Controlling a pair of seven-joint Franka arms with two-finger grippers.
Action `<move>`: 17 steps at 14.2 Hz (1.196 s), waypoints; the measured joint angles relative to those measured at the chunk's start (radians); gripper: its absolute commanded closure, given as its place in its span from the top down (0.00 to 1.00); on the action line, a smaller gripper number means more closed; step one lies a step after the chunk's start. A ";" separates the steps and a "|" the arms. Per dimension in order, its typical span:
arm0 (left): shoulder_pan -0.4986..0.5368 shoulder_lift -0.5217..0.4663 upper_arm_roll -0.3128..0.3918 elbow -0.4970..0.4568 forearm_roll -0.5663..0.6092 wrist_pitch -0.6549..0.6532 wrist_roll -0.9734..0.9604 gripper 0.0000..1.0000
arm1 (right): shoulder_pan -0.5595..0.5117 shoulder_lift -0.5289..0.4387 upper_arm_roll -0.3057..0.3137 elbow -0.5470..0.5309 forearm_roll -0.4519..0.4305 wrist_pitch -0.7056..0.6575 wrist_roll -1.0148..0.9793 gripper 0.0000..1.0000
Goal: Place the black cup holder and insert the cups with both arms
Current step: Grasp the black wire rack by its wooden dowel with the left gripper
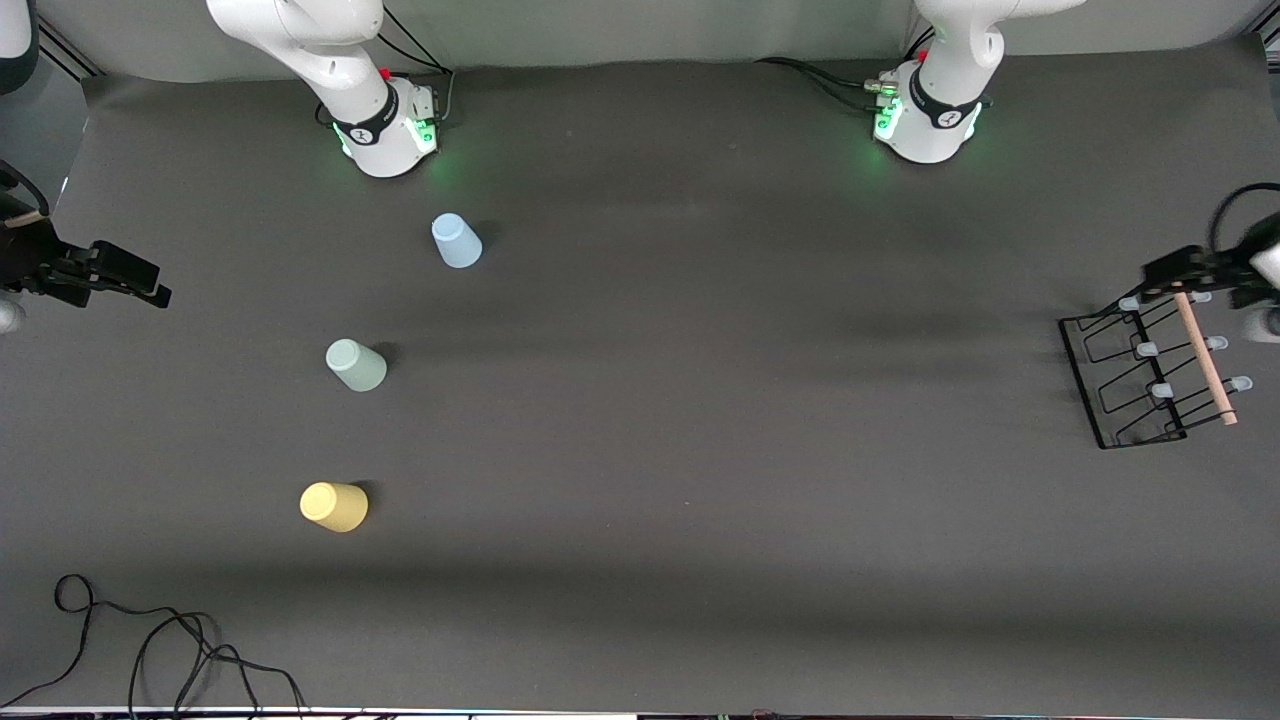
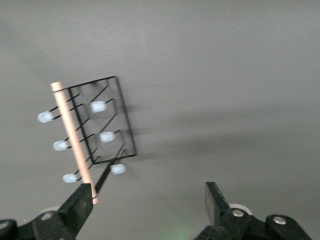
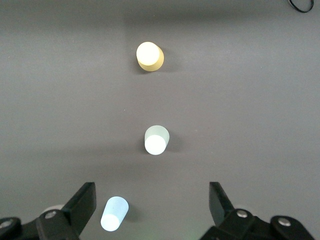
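The black cup holder [image 1: 1110, 385] [image 2: 122, 112] lies at the left arm's end of the table, its wooden rod [image 1: 1205, 355] [image 2: 72, 135] on top and grey-tipped pegs to both sides. My left gripper [image 1: 1180, 272] [image 2: 148, 200] hangs open over the holder's end farther from the front camera, one finger [image 2: 80, 205] beside the rod's tip, nothing between the jaws. Three cups stand closed end up toward the right arm's end: light blue [image 1: 457, 241] [image 3: 114, 214], pale green [image 1: 355, 365] [image 3: 156, 139], yellow [image 1: 334, 506] [image 3: 149, 56]. My right gripper [image 1: 135, 280] [image 3: 152, 202] is open at that table edge, holding nothing.
A loose black cable [image 1: 150, 640] curls on the table's front corner at the right arm's end. The two green-lit arm bases [image 1: 390, 125] [image 1: 925, 120] stand along the back. Dark cloth [image 1: 700, 400] covers the table between cups and holder.
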 measured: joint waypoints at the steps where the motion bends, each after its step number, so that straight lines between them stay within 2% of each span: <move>1: 0.036 0.013 0.001 0.003 0.000 0.002 0.039 1.00 | 0.000 0.000 0.000 0.000 0.000 0.000 0.000 1.00; 5: 0.154 0.090 0.003 0.010 0.001 0.043 0.112 1.00 | 0.000 0.000 0.000 0.000 0.000 0.000 0.000 1.00; 9: 0.229 0.188 0.003 -0.034 0.002 0.206 0.205 0.97 | 0.000 0.000 0.000 0.000 0.000 0.000 0.000 1.00; 13: 0.235 0.230 -0.005 -0.146 0.004 0.347 0.209 0.95 | 0.000 0.000 0.000 0.000 0.000 0.000 0.000 1.00; 16: 0.235 0.262 -0.006 -0.165 0.027 0.397 0.209 0.92 | 0.000 0.000 0.000 0.000 0.000 0.000 0.000 1.00; 17: 0.236 0.270 -0.006 -0.165 0.029 0.400 0.209 0.89 | 0.000 0.000 0.000 0.000 0.000 0.000 0.000 1.00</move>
